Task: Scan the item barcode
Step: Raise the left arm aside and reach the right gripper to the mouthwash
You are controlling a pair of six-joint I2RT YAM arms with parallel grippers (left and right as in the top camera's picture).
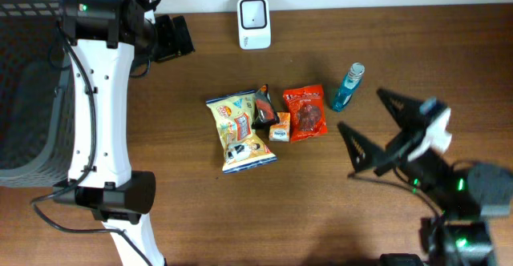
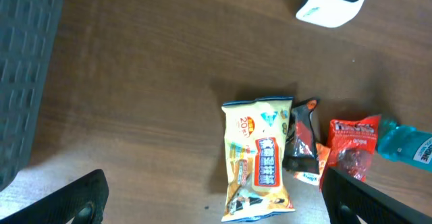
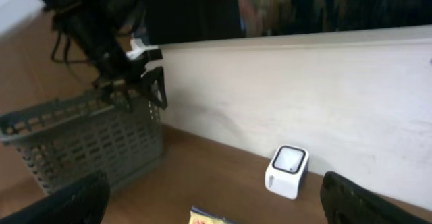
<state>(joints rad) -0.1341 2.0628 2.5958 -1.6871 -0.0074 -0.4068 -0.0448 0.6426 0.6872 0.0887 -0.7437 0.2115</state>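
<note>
Since nothing is gripped yet, both claws hang spread wide and empty over the table, which I judge to be a ready stance for taking one of the packets. The left claw sits at the far side, its fingers framing the goods in its own camera. The yellow snack bag lies ahead of it between the fingertips, and the white barcode scanner stands just off to its right, near the wall. The right claw hovers high above the table. The blue bottle lies nearest to it, far below the fingertips, and the red snack packet comes next beyond that. Between the red packet and the yellow bag lie a small dark packet and a small orange one, touching or overlapping their neighbours.

The goods are bunched between the two claws, likely so that either arm can reach them. The scanner stands apart at the back edge with its window turned upward. An item would therefore have to be lifted and carried across to it, barcode facing the window. No barcode is legible on any packet from these views, so I cannot tell which face must be turned. The grey basket stands on the left claw's outer side, well away from the pile, probably to receive scanned goods. The task seems to be at its start, with no item yet chosen or lifted.
</note>
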